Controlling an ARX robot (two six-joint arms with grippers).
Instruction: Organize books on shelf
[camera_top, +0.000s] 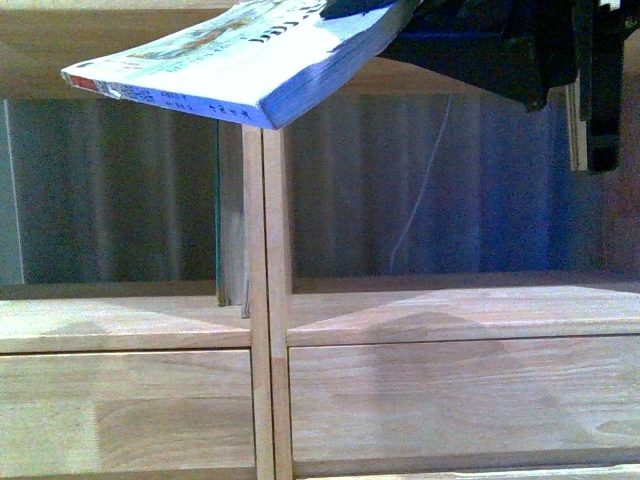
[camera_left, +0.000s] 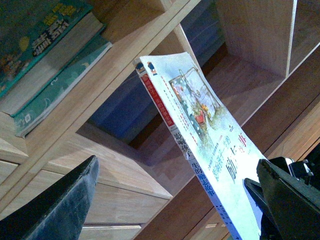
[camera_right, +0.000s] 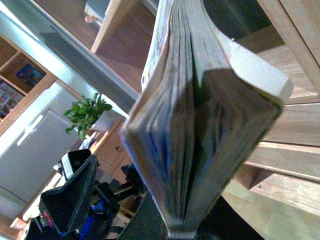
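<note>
Two shelf bays (camera_top: 120, 310), drawer fronts (camera_top: 460, 400) below, paperback (camera_top: 240, 65) above, potted plant (camera_right: 90, 112)

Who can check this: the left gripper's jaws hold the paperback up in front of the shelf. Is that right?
No. It is the right gripper whose jaws hold the paperback up in front of the shelf; the right wrist view shows it clamped. The left gripper has its jaws open and holds nothing, as the left wrist view shows.
</note>
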